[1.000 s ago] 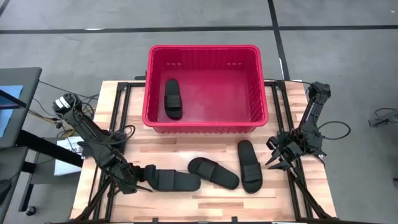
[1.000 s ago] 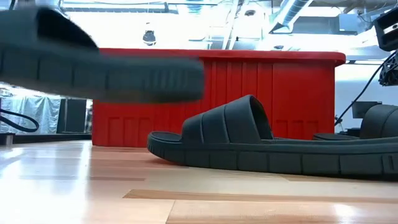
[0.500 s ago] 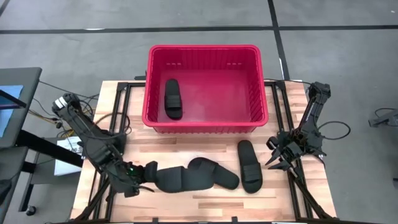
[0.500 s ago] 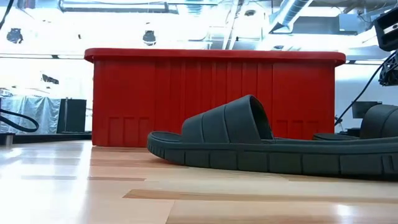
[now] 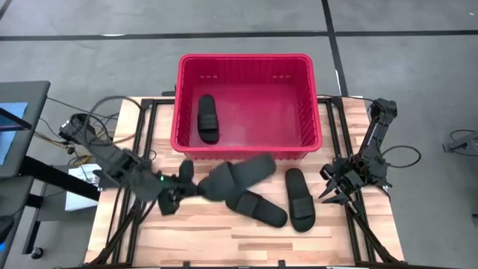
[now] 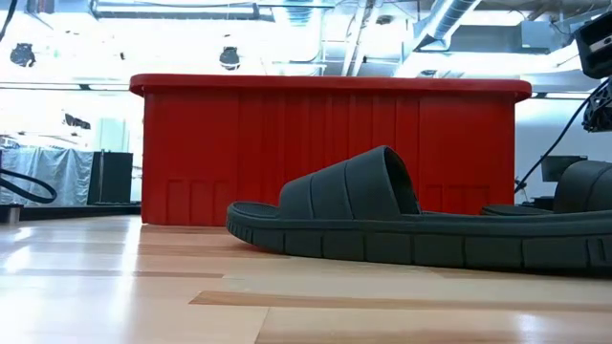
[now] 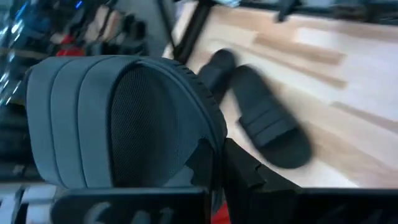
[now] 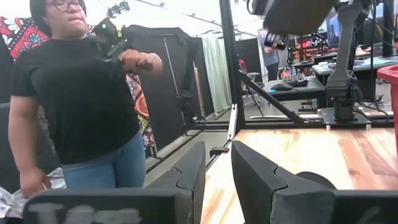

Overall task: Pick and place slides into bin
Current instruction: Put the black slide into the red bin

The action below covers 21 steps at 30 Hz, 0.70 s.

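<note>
The slides (image 5: 255, 207) look like matt black foam or rubber — the strap of the one at the table's six o'clock is ribbed, its sole edge notched, and the carried slide (image 7: 118, 118) shows a fine mesh-like lining under its band. The bin (image 5: 183, 101) is red plastic with a faint sheen, its walls ribbed. The table (image 5: 358, 239) is pale wood in planks, smooth and slightly glossy — it mirrors light in the low view.
</note>
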Each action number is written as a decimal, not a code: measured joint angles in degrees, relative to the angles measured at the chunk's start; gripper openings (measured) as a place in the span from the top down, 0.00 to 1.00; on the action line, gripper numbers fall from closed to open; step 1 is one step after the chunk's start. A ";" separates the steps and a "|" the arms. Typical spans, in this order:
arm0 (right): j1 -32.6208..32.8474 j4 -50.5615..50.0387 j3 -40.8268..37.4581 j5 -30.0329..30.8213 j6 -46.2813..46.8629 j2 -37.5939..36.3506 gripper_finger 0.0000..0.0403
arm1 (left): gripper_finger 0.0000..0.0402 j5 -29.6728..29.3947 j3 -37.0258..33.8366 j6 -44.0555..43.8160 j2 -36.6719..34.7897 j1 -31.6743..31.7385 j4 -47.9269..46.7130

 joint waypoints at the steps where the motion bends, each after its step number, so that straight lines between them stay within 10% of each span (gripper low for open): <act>1: 0.00 0.02 0.00 0.00 0.02 0.00 0.83 | 1.00 -0.08 0.74 0.00 -0.05 1.42 -0.12; 21: -0.02 0.02 0.00 0.00 0.00 0.00 0.83 | 1.00 1.74 4.26 -1.47 0.41 37.47 3.78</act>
